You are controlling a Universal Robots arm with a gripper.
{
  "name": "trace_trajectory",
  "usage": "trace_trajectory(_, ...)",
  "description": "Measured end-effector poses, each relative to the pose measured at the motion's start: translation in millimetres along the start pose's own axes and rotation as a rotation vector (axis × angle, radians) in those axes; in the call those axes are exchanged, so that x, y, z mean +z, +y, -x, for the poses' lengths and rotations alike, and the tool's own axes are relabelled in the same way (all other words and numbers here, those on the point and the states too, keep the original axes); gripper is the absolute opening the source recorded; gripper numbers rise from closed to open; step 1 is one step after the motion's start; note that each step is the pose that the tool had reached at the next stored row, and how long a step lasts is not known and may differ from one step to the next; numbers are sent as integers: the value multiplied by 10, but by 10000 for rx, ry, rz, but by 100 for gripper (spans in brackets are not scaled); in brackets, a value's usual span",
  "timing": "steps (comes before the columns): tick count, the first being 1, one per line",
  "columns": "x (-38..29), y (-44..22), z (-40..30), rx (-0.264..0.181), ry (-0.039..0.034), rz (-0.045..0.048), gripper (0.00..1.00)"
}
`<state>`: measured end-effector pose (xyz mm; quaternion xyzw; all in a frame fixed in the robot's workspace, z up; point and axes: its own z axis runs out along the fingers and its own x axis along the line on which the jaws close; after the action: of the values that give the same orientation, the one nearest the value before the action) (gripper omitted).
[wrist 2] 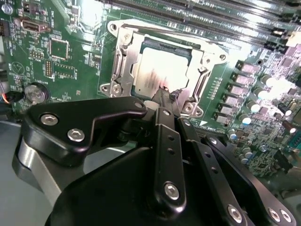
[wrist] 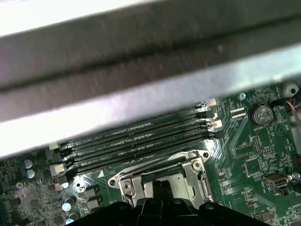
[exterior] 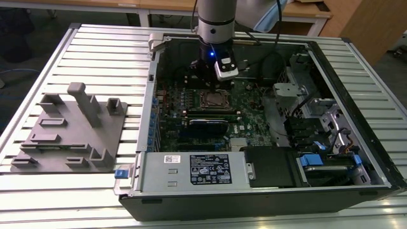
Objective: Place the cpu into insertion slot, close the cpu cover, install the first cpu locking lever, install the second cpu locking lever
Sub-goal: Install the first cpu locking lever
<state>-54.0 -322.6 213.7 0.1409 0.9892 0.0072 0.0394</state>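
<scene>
Sitting in insertion slot (wrist 2: 123, 56): cpu (wrist 2: 162, 70), hand (wrist 2: 165, 94) touching.

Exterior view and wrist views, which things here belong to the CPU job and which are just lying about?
Job:
cpu, seated
insertion slot
cpu cover
claw, at the socket

Lying about:
grey fixture block
power supply
coin cell battery
memory slots

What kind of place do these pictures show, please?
Probably a robotics lab or test workshop: an open computer case lies on a slatted metal table, a grey parts fixture beside it, with wooden desks behind.
</scene>
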Motion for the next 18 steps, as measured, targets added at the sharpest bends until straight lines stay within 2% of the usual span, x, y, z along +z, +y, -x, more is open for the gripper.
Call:
trace_trajectory(6, 0, -85, 25, 26, 92, 318, 10)
trace_trajectory(8, -1, -116, 34, 32, 116, 396, 10)
trace_trajectory(18, 11, -117, 71, -111, 125, 416, 10)
